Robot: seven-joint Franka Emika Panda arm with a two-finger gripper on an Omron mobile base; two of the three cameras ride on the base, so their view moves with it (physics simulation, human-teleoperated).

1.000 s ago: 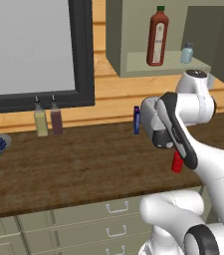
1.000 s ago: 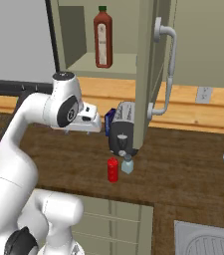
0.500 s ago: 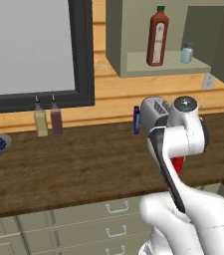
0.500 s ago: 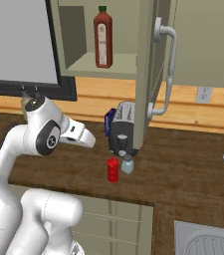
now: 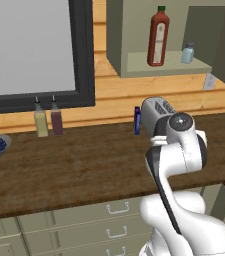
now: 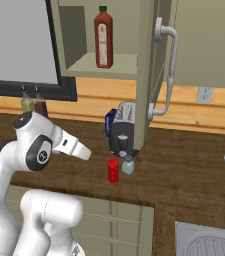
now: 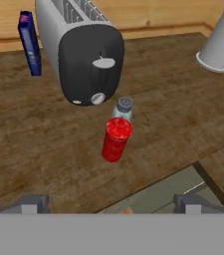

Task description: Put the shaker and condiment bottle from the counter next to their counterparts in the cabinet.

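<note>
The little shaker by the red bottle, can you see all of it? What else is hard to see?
- Shaker: in the hand view, the red condiment bottle covers its lower body.
- Condiment bottle and counter shaker: in the left base view, the robot's arm hides them.
- Tall sauce bottle: label print too small to read in either base view.
- Blue packet: right base view, partly behind the toaster.
- Fingers: hand view, just the tips, spread wide apart.

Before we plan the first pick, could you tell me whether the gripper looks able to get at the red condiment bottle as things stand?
Probably yes. In the hand view the open gripper faces the condiment bottle with bare counter between them. The shaker stands close behind it and the toaster beyond, so the near side looks free.
</note>
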